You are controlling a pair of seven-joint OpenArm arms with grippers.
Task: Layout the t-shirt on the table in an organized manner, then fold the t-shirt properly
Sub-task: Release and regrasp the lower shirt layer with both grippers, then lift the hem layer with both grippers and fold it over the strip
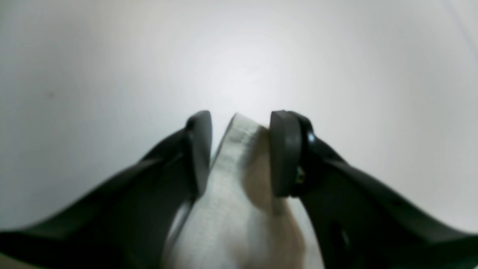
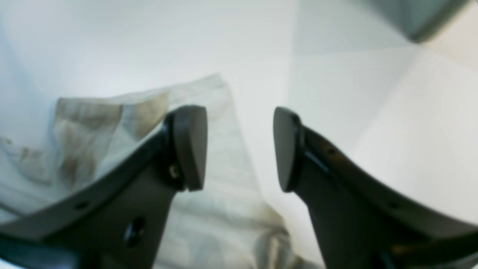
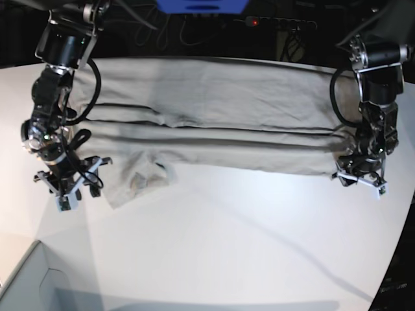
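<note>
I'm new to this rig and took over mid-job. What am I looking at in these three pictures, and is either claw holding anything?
Two robot arms work over a white table. The base view looks down on both; the other two pictures come from cameras on the wrists, looking out between the claws. A grey-beige t-shirt lies spread in long folds. The left gripper has a shirt edge between its pads, though they do not look fully closed on it. The right gripper is open, holding nothing, beside the shirt. A pale box corner sits nearby.

- A robotics lab bench: two black arms stand over a big white table [image 3: 227,246].
- Loose cables [image 3: 188,26] and a lit power strip [image 3: 282,23] run behind it.
</note>
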